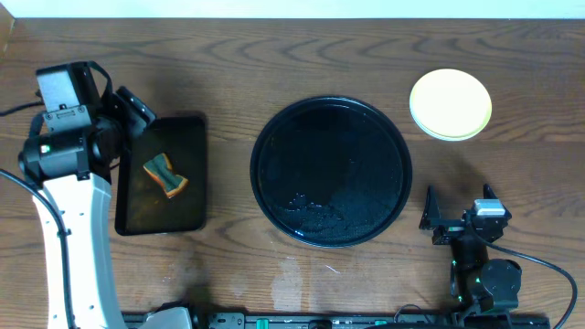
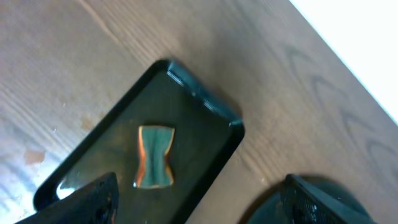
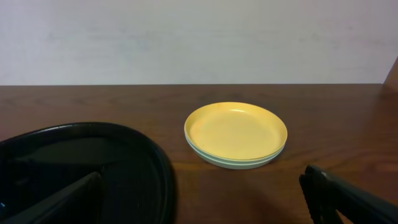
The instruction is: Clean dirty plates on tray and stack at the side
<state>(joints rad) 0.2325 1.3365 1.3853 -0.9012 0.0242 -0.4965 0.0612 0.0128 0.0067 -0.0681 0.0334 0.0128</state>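
The round black tray (image 1: 331,155) lies mid-table with no plates on it, only wet streaks near its front. The plates (image 1: 450,104) sit stacked on the table beyond its right edge. The pale yellow one is on top with no smear showing, and a mint rim shows beneath it (image 3: 236,134). My right gripper (image 1: 457,205) stands open near the front right, facing the stack, with nothing between its fingers (image 3: 202,202). My left gripper (image 1: 137,113) hangs open over the far left; the tray's rim (image 3: 124,134) shows left in the right wrist view.
A small black rectangular tray (image 1: 187,137) at the left holds a green and orange sponge (image 1: 165,176). In the left wrist view the sponge (image 2: 154,157) lies ahead of my open left gripper (image 2: 199,205). The table's far edge runs behind the plates.
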